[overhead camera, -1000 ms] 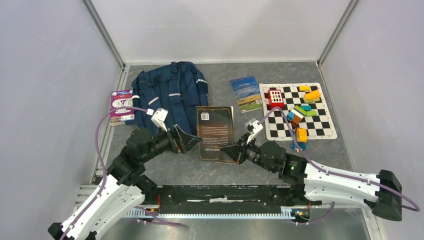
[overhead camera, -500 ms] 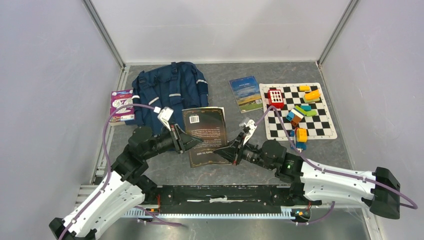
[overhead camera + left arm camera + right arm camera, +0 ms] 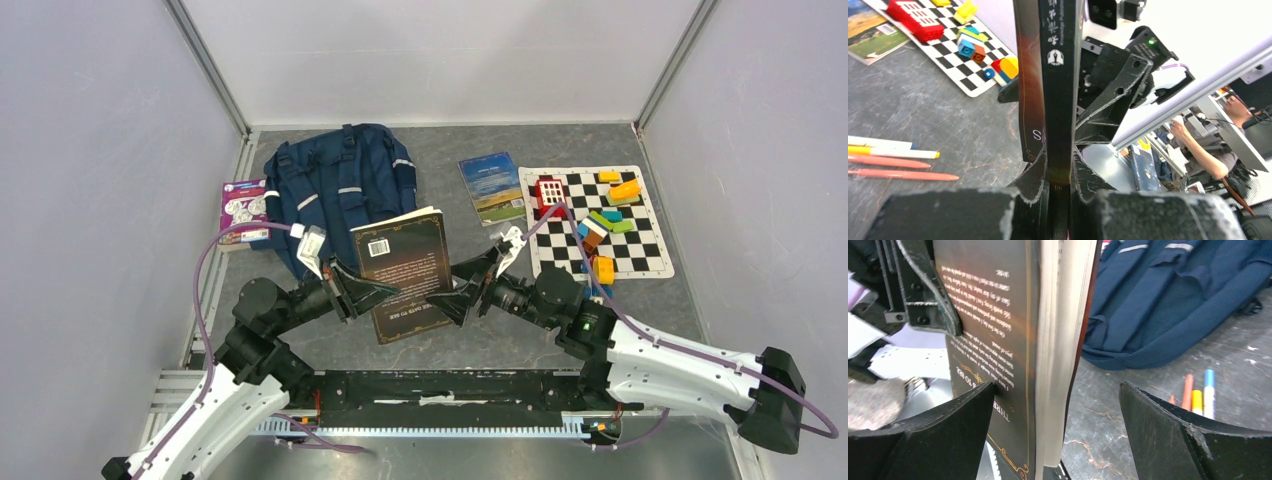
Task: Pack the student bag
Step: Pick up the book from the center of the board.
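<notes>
1. In the earlier frames the dark book (image 3: 405,275) was already held up above mid-desk. It is now held in the air, tilted and shifted left toward the student bag (image 3: 340,185). It has also changed hands, from the right gripper to the left.
2. Left gripper (image 3: 383,291): fingers closed on the book's spine edge. The left wrist view shows the spine clamped between them.
3. Right gripper (image 3: 458,285): fingers spread wide either side of the page edge, no longer clamping. One may brush the cover, the other is well apart.
4. The student bag lies flat at the far left of the desk (image 3: 470,340), straps up, just beyond the book. No open zip or mouth shows, so I can't tell if it is ready to load.
5. Progress looks early, with nothing seen inside the bag. Still out are the book, the small landscape booklet (image 3: 491,186), the purple pack (image 3: 243,210) beside the bag, and the pens (image 3: 893,160).
6. The checkered mat (image 3: 640,255) with coloured blocks (image 3: 600,225) is untouched at the right.
7. Probably left to do: open the bag, slide the book in, then load the rest.
</notes>
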Tool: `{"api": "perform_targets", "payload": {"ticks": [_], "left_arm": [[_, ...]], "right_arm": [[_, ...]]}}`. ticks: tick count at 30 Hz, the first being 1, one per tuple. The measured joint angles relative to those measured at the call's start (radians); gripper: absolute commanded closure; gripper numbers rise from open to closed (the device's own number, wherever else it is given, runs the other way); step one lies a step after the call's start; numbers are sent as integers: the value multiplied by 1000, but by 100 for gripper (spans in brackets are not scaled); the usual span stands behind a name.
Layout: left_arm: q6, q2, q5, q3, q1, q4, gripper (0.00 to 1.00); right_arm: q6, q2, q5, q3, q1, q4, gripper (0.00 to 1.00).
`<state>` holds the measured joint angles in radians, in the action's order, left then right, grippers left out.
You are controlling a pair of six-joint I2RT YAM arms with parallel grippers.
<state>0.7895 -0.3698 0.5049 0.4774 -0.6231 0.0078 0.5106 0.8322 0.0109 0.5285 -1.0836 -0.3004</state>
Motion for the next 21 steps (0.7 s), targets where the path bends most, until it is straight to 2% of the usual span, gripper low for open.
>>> {"api": "perform_targets", "payload": {"ticks": [7, 8, 11, 14, 19, 21], "left_arm": [[26, -33, 76, 26, 0, 99, 98], [28, -38, 83, 34, 0, 104, 98], [29, -49, 104, 57, 0, 124, 98], [28, -48, 113, 79, 0, 125, 98], [1, -34, 104, 107, 0, 87, 98], [-14, -25, 91, 112, 0, 60, 98]], "right_arm": [[33, 84, -240, 25, 27, -113, 2], [43, 102, -273, 31, 27, -138, 4], [86, 160, -377, 61, 27, -208, 17], [113, 178, -425, 85, 27, -238, 34], [125, 159, -423, 91, 33, -229, 55], [129, 134, -416, 90, 35, -212, 60]]}}
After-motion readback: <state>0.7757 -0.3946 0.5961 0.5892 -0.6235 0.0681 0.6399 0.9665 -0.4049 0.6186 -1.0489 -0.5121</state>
